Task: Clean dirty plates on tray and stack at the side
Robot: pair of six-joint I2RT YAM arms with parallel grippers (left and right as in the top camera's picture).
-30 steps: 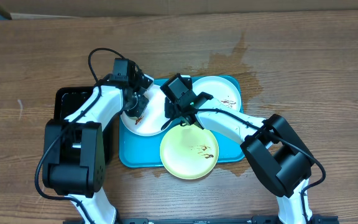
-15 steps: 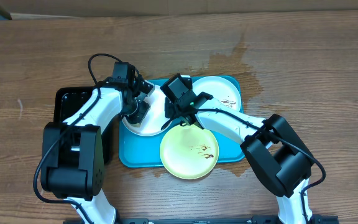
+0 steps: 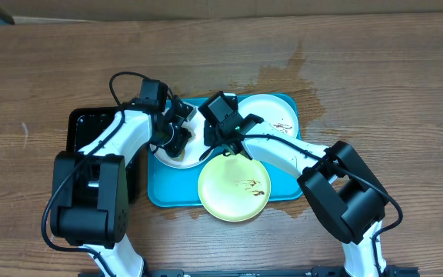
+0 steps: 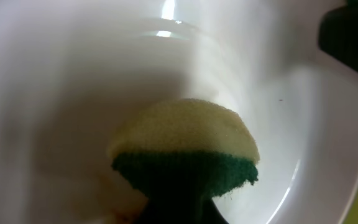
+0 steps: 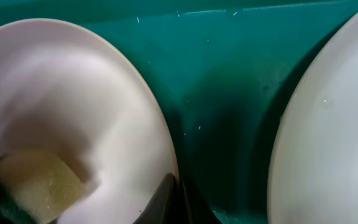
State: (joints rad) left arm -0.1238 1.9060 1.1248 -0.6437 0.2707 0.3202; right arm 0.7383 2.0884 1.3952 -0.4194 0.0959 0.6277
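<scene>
Dirty plates (image 3: 233,188), 3 in all, lie on the turquoise tray (image 3: 162,191) in the middle of the bench (image 3: 391,100). A white plate (image 3: 177,158) sits at 9 o'clock on the tray. A second white plate (image 3: 266,114) with a brown smear is at 1 o'clock. The yellow-green plate (image 3: 229,201), also smeared, is at 6 o'clock and hangs over the tray's near rim.

The left claw (image 3: 174,138) is clamped narrow on a yellow-and-green sponge (image 4: 188,134), which presses on the white plate's surface. The right claw (image 5: 174,190) is pinched tight on that plate's 3 o'clock rim.

A black tray (image 3: 79,127) lies just beside the turquoise one at 9 o'clock, and a wet stain (image 3: 283,73) marks the bench at 12 o'clock.
</scene>
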